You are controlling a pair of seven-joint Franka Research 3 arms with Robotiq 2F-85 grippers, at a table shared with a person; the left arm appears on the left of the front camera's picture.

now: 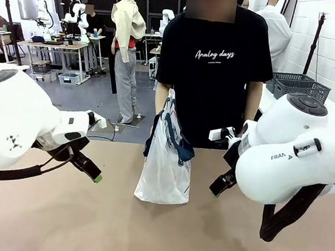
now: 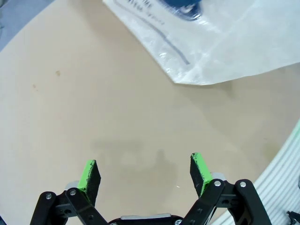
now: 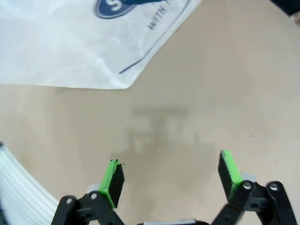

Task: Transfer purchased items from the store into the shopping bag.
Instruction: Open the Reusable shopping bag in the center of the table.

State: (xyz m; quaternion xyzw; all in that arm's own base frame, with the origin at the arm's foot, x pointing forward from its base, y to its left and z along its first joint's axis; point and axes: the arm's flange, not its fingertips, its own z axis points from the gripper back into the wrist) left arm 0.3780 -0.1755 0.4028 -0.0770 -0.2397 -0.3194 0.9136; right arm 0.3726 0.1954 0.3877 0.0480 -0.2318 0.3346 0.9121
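Looks to me like the job right now is getting the bag's mouth open so stuff can go in. Both pincers sit low, near the bag's floppy bottom corners. If I were steering, I'd lift them toward the strap handles instead. I'd take one side each and pull gently apart, since that thin plastic probably crumples or slips if pinched low.

As for pose, both white arms are bent in low over the plain tan tabletop (image 1: pixel 82 225), one on each side of the middle. The left pincer (image 2: pixel 145 171) points down and inward, green pads spread wide with nothing between them, and one bag corner lies a bit ahead of it. The right pincer (image 3: pixel 171 173) mirrors it, also spread and empty, with the other corner ahead. Neither touches the bag.

Between them is the translucent whitish plastic shopping bag with dark navy strap handles (image 1: pixel 165 168). Its bottom is down at the tabletop. The person in the black T-shirt (image 1: pixel 213 76) at the far edge holds it up by the top.
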